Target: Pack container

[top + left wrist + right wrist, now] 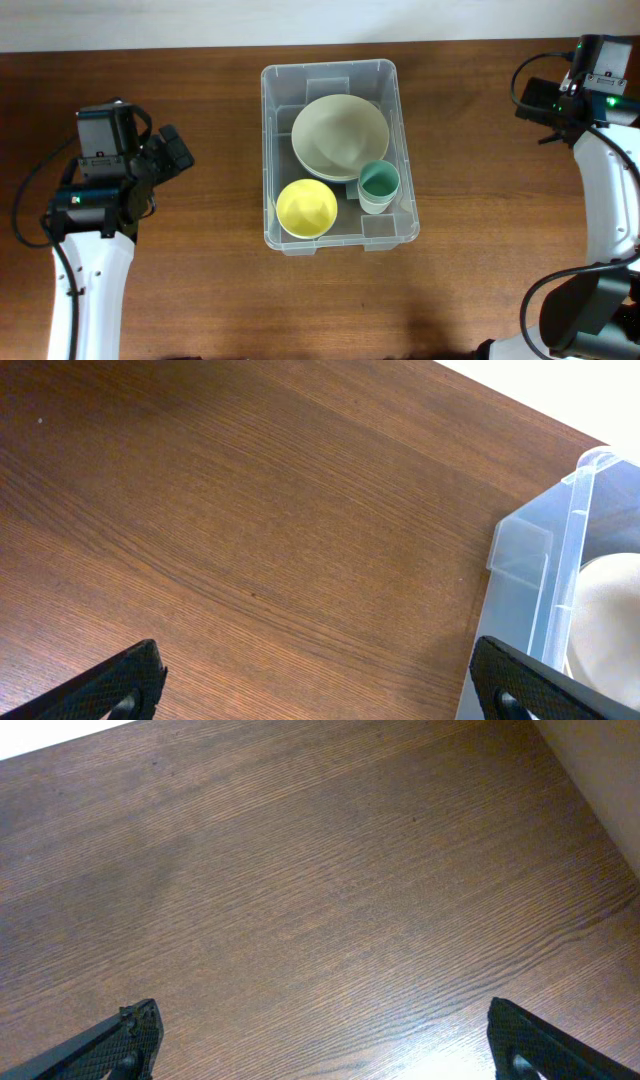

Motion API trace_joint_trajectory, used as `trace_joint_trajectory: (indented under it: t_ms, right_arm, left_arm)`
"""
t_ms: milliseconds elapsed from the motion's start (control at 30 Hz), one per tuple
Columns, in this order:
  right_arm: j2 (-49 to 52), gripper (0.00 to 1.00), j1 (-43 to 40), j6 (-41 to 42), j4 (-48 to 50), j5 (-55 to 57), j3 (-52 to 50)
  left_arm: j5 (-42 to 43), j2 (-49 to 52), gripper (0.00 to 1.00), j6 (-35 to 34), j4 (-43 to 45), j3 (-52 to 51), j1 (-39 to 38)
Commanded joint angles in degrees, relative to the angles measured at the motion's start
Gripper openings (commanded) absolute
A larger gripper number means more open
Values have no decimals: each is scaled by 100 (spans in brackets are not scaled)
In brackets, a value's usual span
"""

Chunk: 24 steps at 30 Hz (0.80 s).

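Note:
The clear plastic container (pixel 338 74) stands at the table's middle. It holds a pale green bowl (pixel 340 136), a yellow bowl (pixel 306 208) and a teal cup (pixel 378 185). My left gripper (pixel 172 152) is open and empty, left of the container and apart from it. In the left wrist view its fingertips (pixel 320 680) frame bare wood, with the container's corner (pixel 530 560) at the right. My right gripper (pixel 545 100) is at the far right back; in the right wrist view its fingertips (pixel 325 1040) are wide apart over bare wood.
The wooden table (pixel 200 280) ends at a white wall along the back. The right arm's base (pixel 580 315) stands at the front right corner, the left arm's link (pixel 90 290) at the front left.

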Motion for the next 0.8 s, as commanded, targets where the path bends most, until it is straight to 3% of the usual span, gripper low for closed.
trace_joint_trajectory:
  t_ms: [0, 600, 767]
  right_arm:
    - [-52, 99, -31, 39, 20, 92, 59]
    - [-74, 99, -22, 39, 13, 92, 48]
    - [-848, 99, 136, 39, 13, 92, 39]
  left_arm:
    - [-44, -33, 99, -48, -11, 98, 24]
    - [-44, -33, 100, -48, -11, 98, 24]
    - [-44, -33, 99, -48, -11, 98, 24]
